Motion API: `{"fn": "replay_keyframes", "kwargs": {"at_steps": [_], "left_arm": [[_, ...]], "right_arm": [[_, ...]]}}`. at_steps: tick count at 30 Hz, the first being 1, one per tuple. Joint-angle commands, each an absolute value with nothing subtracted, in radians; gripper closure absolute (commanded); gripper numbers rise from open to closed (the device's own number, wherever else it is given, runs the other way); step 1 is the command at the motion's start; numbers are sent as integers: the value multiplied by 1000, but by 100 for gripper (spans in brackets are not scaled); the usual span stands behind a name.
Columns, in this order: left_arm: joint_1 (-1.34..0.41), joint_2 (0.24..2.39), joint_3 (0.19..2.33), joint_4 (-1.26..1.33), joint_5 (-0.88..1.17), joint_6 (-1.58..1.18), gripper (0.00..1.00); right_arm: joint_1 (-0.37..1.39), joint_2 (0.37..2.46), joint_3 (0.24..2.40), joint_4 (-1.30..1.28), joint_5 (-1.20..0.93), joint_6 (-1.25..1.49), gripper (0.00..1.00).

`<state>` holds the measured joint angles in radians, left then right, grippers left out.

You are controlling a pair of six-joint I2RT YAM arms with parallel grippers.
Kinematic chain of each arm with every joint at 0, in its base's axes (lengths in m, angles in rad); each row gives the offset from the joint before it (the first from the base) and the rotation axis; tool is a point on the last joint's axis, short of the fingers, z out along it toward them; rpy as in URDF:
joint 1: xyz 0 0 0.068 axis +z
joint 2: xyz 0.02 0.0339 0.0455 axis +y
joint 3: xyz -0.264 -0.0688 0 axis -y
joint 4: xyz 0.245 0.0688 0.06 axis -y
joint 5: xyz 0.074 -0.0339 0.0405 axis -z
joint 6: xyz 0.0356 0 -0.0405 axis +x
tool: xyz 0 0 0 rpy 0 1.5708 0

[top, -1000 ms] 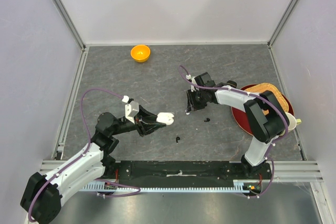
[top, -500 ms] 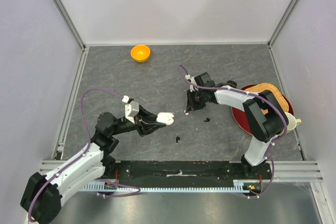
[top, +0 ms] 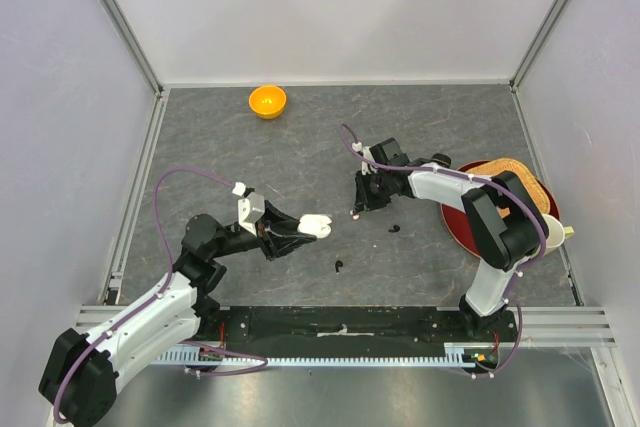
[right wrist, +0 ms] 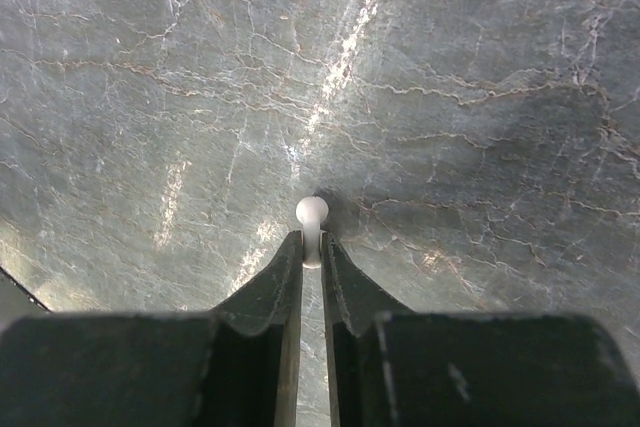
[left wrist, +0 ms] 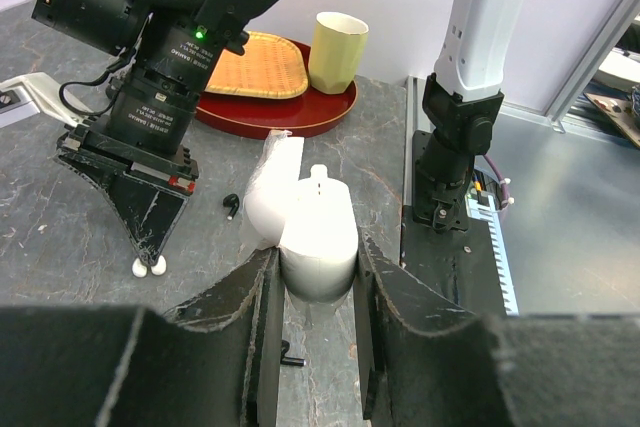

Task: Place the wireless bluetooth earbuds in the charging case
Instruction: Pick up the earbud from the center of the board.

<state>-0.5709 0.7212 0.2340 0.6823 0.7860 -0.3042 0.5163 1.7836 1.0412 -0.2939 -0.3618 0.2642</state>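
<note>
earbud (right wrist: 311,213) pinched in right tool (right wrist: 311,244); white case (left wrist: 316,219) in left tool (left wrist: 315,267).

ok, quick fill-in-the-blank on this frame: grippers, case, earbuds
The left gripper holds the charging case with its lid ____.
The right gripper pinches one earbud, coloured ____.
Loose on the table lie ____ black earbuds.
Missing words: open; white; two.
</note>
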Motion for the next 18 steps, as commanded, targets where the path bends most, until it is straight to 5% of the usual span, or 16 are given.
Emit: {"fn": "replay_keyframes", "kwargs": {"at_steps": [1, 11, 18], "left_arm": [[-574, 710, 249, 707, 770, -298, 98], [-574, 706, 247, 703, 765, -293, 98], [-574, 716, 250, 701, 765, -291, 98]], "right_arm": [[532, 1819, 1045, -302, -339, 261, 82], [541, 1804, 1058, -302, -310, 256, 100], [540, 1688, 1084, -334, -313, 239, 100]]}}
